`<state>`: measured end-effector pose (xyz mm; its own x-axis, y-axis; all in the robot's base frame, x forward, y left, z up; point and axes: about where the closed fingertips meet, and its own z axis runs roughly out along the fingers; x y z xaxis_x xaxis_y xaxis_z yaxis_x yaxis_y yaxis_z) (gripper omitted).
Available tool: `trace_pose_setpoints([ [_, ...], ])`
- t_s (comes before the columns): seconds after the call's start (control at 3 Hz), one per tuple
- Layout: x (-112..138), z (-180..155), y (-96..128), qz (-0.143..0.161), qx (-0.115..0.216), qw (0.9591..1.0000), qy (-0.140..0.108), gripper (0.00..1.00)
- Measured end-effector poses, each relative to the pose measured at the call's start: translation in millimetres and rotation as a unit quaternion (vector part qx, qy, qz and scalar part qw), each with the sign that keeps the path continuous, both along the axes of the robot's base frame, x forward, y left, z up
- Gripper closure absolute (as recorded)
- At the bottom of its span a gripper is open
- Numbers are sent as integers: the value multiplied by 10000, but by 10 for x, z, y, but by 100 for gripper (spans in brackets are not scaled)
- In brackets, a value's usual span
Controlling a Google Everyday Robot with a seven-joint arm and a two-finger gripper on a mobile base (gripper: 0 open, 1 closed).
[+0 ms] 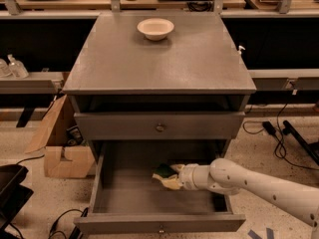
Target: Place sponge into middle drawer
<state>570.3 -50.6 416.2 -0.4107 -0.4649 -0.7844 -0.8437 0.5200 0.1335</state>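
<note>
The middle drawer is pulled open under the grey cabinet, a deep plain grey box with a low front panel and a small knob. My gripper reaches into it from the right on a white arm. It is opening around the sponge, pale yellow with a dark green face, low over the drawer floor near its middle. Whether the sponge touches the floor cannot be told.
A white bowl stands at the back of the cabinet top. A shut drawer front with a brassy knob is above the open drawer. A cardboard box stands on the floor at left. Cables lie at right.
</note>
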Motion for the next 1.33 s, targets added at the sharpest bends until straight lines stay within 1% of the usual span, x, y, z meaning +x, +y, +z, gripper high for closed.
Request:
trace_pose_setpoints([
  [0.67,-11,-12,38,28,13,10000,14,16],
  [1.0,-17,-17,56,42,19,10000,20,0],
  [1.33,-17,-18,57,42,19,10000,20,0],
])
